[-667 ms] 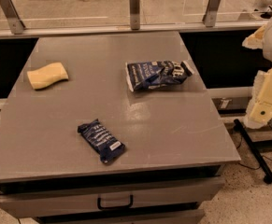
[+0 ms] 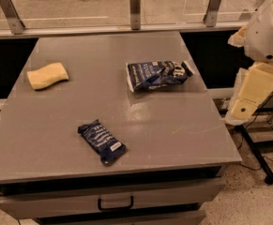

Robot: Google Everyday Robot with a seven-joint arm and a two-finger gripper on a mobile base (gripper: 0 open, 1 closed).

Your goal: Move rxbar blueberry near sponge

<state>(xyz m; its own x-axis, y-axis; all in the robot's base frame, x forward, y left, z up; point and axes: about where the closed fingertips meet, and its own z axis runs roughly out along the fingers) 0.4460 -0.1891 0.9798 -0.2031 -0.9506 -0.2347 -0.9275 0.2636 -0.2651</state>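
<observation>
The rxbar blueberry [image 2: 101, 141] is a small dark-blue wrapper with white lettering. It lies flat near the front of the grey table [image 2: 173, 130], left of centre. The sponge [image 2: 47, 75] is a pale yellow wavy block at the table's left side, farther back, well apart from the bar. My arm and gripper [image 2: 243, 109] hang off the table's right edge, beyond the tabletop and far from both objects. The gripper holds nothing that I can see.
A larger blue-and-white snack bag [image 2: 158, 74] lies right of centre toward the back. A rail with metal posts [image 2: 135, 3] runs along the table's far edge. A drawer with a dark handle [image 2: 115, 203] sits below the front edge.
The arm at the right has shifted slightly left toward the table. The bar, sponge and bag have not moved.
</observation>
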